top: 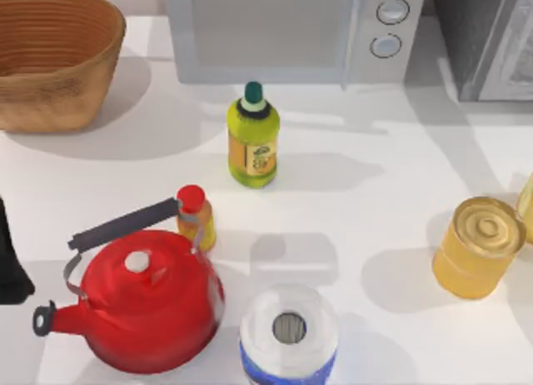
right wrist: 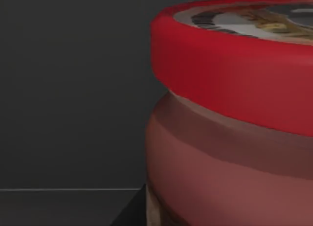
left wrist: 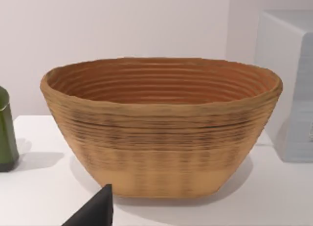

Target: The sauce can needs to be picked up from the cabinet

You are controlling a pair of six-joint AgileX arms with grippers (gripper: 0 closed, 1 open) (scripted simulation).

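Your right wrist camera sits hard up against the sauce can point(right wrist: 230, 138), which stands on a dark floor with a dark wall behind it, so judge it to be inside the cabinet point(top: 487, 43) at the worktop's far right corner. Whether the right jaws are spread or closed on it, you cannot tell; only a dark wedge sits at the can's foot. Expect a light, rigid, smooth-sided can that could slip: take it across the reddish body just under the overhanging red lid, which should act as a stop. The left arm is parked at the worktop's left edge, a dark fingertip point(left wrist: 95, 211) showing before the woven basket point(left wrist: 161, 128) at the far left corner; its jaws' opening you cannot tell either.
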